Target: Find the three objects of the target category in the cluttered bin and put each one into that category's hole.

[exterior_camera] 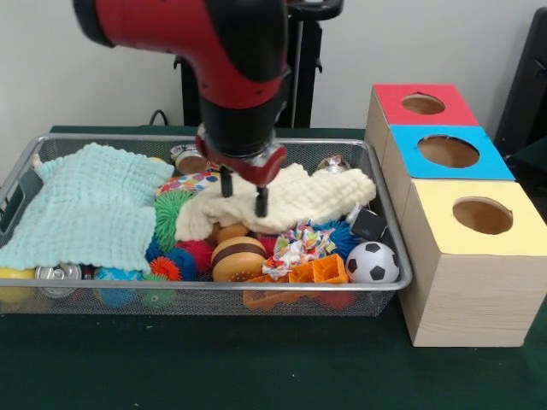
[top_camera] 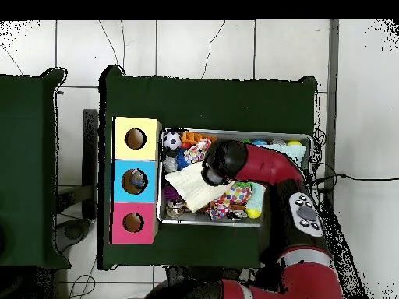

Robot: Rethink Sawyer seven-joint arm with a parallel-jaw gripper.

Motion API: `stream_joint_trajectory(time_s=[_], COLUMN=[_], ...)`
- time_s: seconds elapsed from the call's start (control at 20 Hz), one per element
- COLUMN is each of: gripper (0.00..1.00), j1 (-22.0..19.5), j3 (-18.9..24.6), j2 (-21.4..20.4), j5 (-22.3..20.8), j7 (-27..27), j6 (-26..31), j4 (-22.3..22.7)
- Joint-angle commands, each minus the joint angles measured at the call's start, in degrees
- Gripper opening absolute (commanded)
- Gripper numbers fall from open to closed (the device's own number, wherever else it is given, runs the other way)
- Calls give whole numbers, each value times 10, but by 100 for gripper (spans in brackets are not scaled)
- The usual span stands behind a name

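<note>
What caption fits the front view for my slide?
Sawyer's open claw hovers over a cream cloth in the cluttered wire bin, beside red, blue and yellow hole boxes.

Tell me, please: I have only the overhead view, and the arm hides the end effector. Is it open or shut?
Observer: Open. In the front view the end effector holds nothing; its fingers stand apart over the cream cloth.
Operator: What lies in the bin under the arm?
Observer: A mint-green cloth covers that end of the wire bin.
Operator: Does anything show beneath that cloth?
Observer: At its front edge, what looks like a metal can and an orange spiky ball peek out.
</note>
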Motion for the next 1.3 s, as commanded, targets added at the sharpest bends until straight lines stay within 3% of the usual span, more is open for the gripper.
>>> stream_joint_trajectory(time_s=[0.05,0.25,0.6,0.9,1.3], gripper=[100,100,100,100,100], j1=[-63,-102,-151,-169,-174], j3=[84,112,151,168,175], j2=[73,128,211,241,244], j5=[-77,-126,-167,-178,-197], j7=[-212,-261,-313,-325,-312], j6=[0,4,-8,-21,-27], j4=[-18,-75,-136,-150,-148])
